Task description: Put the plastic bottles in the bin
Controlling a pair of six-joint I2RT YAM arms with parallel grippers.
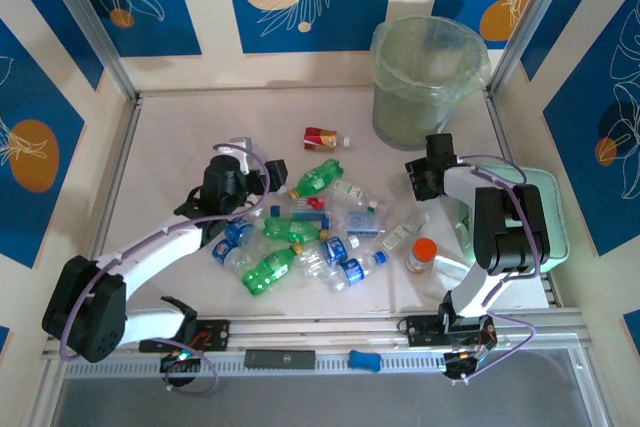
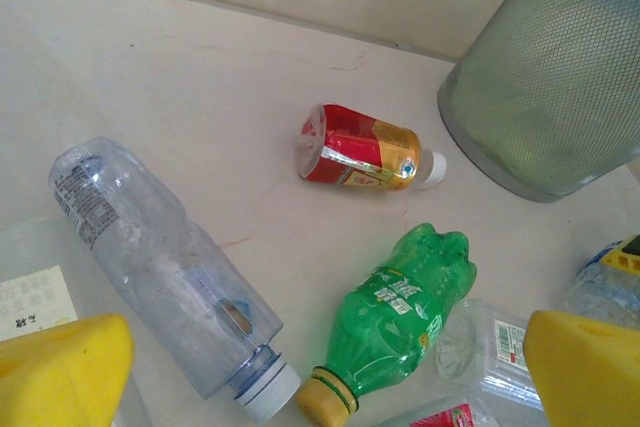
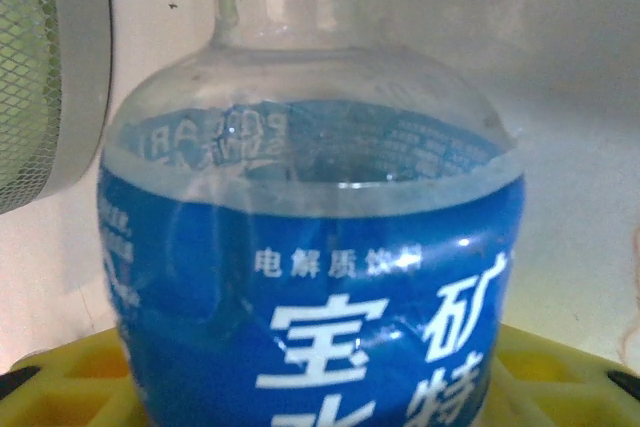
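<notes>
Blue-label bottle (image 3: 310,247) clamped in R claw (image 3: 310,392); L claw (image 2: 322,372) spread wide.

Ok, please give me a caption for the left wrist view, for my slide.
Left gripper, open, over a clear bottle, a green bottle and a red-and-gold bottle, all lying near the bin.

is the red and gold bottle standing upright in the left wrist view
No, the red-and-gold bottle lies on its side, white cap pointing toward the bin.
</notes>
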